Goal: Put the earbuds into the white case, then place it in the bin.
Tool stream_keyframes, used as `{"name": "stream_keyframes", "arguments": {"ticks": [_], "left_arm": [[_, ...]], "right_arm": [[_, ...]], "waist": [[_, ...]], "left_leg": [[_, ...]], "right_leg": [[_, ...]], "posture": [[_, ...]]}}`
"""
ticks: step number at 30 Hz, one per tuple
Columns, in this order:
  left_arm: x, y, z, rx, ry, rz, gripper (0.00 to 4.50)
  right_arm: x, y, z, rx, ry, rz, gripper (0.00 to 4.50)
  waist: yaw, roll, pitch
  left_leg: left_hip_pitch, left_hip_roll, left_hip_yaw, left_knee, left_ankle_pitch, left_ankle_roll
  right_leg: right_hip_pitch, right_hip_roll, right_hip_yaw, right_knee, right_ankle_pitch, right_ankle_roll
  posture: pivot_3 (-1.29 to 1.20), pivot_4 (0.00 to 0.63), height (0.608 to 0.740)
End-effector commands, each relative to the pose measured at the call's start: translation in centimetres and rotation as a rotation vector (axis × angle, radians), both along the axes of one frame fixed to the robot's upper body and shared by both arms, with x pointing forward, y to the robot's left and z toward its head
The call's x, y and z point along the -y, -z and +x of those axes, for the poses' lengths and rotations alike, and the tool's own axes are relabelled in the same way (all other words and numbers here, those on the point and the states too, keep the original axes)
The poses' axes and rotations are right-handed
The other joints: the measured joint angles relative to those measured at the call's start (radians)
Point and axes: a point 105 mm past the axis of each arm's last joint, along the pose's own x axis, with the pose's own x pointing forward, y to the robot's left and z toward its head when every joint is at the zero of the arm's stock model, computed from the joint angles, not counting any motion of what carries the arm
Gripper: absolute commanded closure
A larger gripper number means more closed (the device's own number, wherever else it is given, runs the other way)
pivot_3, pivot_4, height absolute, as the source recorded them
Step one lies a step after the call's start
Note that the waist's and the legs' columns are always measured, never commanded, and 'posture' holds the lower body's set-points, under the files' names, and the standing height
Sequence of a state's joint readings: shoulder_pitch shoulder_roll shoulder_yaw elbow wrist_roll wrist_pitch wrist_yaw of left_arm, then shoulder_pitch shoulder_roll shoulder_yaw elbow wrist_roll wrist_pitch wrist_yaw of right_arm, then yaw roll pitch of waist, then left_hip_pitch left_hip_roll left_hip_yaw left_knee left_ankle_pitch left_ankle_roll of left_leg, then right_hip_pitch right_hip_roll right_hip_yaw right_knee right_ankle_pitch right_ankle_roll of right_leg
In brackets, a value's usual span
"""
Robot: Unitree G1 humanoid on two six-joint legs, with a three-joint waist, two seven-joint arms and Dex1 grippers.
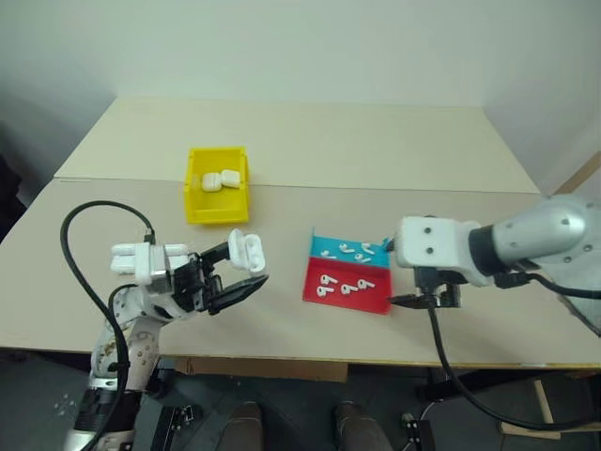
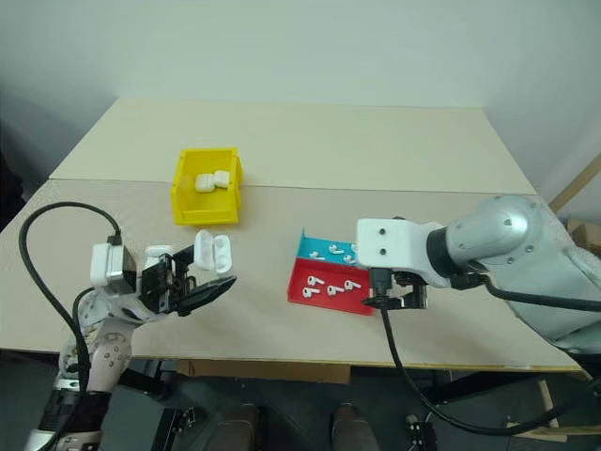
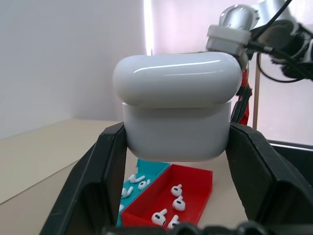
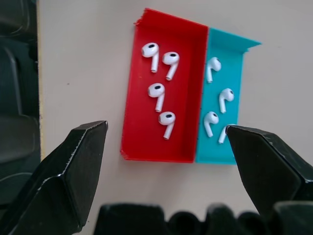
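We see the left gripper at the lower left of the head views, its fingers closed on the white case. In the left wrist view the case sits between the two black fingers, touching both, with its lid raised above the body. It is held above the table, below the yellow bin in the frame.

The right gripper hangs at the right of the head views, over the right edge of the tray. Its fingers stand wide apart and hold nothing; in the right wrist view they frame the tray from above without touching it.

The bin lies at the upper left of centre on the table, and we count two more white cases in it, side by side and touching.

The tray is shallow, with a red compartment and a blue compartment joined along one side. The earbuds lie loose in it: we count four in the red part and four in the blue part, eight in all. None of them is in the held case as far as we can tell.

With two more on the table, partly hidden by the left gripper, we count five white cases, one bin and one tray.
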State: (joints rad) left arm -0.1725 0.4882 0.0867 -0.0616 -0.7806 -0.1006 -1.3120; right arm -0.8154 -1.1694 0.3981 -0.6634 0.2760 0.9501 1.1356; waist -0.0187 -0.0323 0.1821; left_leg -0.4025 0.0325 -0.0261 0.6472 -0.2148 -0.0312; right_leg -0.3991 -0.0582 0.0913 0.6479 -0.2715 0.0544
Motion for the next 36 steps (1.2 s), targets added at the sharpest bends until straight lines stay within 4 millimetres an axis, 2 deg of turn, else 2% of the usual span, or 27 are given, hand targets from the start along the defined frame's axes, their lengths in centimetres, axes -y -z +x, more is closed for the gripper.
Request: {"name": "stream_keyframes", "arguments": {"ticks": [1, 2, 5, 8, 14, 18, 36], "left_arm": [[0.0, 0.4, -1.0, 0.048, 0.055, -0.016, 1.75], [0.1, 0.6, -1.1, 0.049, 0.061, -0.018, 1.75], [0.4, 1.4, -1.6, 0.074, 0.095, 0.022, 1.75], [0.5, 1.5, -1.8, 0.088, 0.114, 0.013, 1.75], [0.7, 1.6, -2.1, 0.131, 0.149, 0.023, 1.75], [0.7, 1.5, -2.1, 0.137, 0.144, 0.019, 1.75], [0.5, 1.5, -2.2, 0.154, 0.137, 0.044, 1.75]], "right_arm": [[-0.5, 0.1, 0.5, 0.008, 0.026, -0.049, 0.0], [-0.7, 0.2, 0.7, 0.002, 0.036, -0.054, 0.0], [-1.2, 0.3, 1.4, -0.007, 0.058, -0.066, 0.61], [-2.0, 0.5, 1.8, -0.012, 0.044, -0.068, 1.58], [-2.7, 1.8, 2.7, -0.047, 0.065, -0.08, 1.58], [-2.9, 2.9, 3.7, -0.041, 0.087, -0.101, 2.51], [-2.6, 5.4, 5.3, -0.073, 0.117, -0.147, 2.51]], "waist": [[-0.001, 0.0, 0.0], [-0.001, 0.0, 0.0], [-0.001, 0.0, 0.0], [0.0, 0.0, 0.0], [-0.001, 0.0, 0.0], [-0.002, 0.001, 0.0], [-0.014, 0.001, 0.0]], "left_leg": [[-0.001, 0.0, 0.0, 0.001, 0.0, 0.0], [-0.003, 0.0, 0.0, 0.001, 0.0, 0.0], [-0.004, 0.0, -0.001, 0.003, 0.0, 0.0], [-0.004, 0.0, -0.001, 0.003, 0.0, 0.0], [-0.004, 0.0, -0.001, 0.003, 0.0, 0.001], [-0.004, 0.0, -0.001, 0.003, 0.0, 0.001], [-0.004, 0.0, -0.002, 0.004, 0.0, 0.001]], "right_leg": [[-0.001, 0.0, 0.0, 0.0, 0.0, 0.0], [-0.003, 0.0, 0.0, 0.001, 0.0, 0.0], [-0.004, 0.0, 0.0, 0.002, 0.001, 0.0], [-0.004, 0.0, 0.0, 0.002, 0.001, 0.0], [-0.004, 0.0, -0.001, 0.002, 0.001, 0.0], [-0.004, 0.0, -0.001, 0.003, 0.002, 0.0], [-0.005, 0.0, -0.001, 0.007, 0.002, 0.0]], "posture": [[0.0, 0.15, 0.74], [0.0, 0.15, 0.74], [0.0, 0.15, 0.74], [0.0, 0.15, 0.74], [0.0, 0.15, 0.74], [0.0, 0.15, 0.74], [0.0, 0.15, 0.74]]}}
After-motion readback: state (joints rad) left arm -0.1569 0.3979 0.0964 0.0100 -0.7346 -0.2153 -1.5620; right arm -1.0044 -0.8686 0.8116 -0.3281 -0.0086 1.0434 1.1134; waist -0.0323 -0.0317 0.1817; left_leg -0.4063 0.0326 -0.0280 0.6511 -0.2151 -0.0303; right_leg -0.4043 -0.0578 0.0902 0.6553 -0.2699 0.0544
